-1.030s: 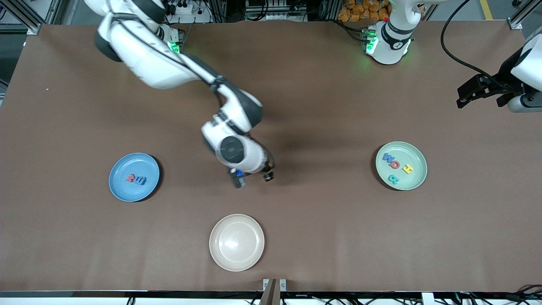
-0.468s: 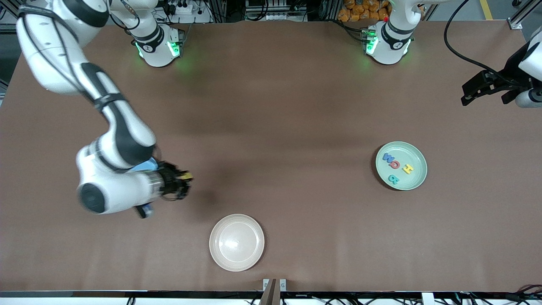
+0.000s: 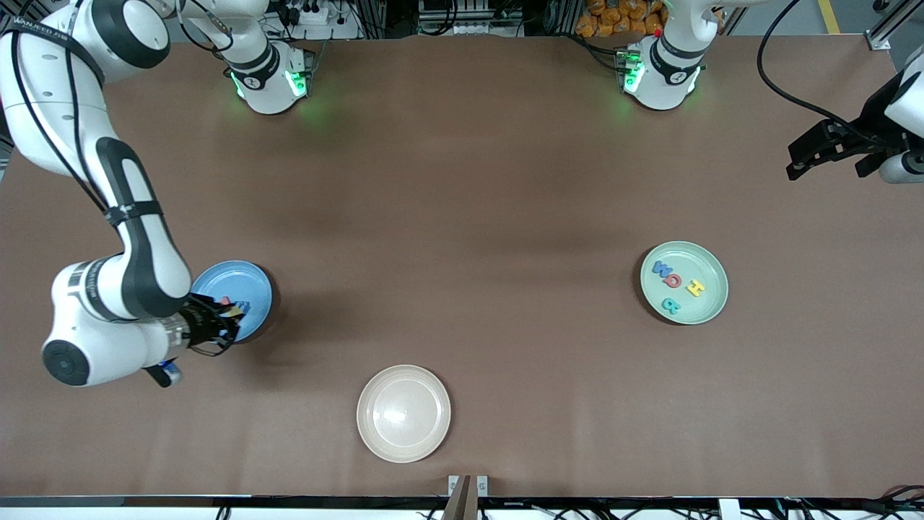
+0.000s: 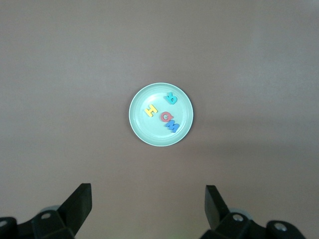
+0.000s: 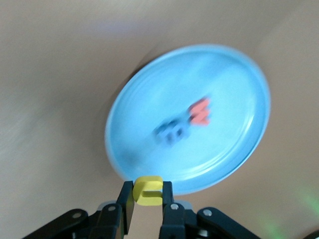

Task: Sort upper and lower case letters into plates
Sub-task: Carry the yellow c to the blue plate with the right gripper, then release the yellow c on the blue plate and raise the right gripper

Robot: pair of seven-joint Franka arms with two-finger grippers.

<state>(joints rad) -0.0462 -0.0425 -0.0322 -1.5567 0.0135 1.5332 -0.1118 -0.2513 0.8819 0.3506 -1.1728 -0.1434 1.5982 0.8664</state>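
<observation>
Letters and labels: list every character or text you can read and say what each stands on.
"H": yellow piece in the mint green plate.
"Q": red piece, same plate.
"W" or "M": blue piece, same plate.
"R": teal piece, same plate.
Blue plate: red and blue pieces blurred, unreadable.
Right end effector: yellow piece, letter unclear.
Right arm's lettering: too small.

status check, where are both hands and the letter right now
Right hand shut on yellow letter, over the blue plate's rim. Left hand open, waiting high over the green plate. Nothing in the way.
</observation>
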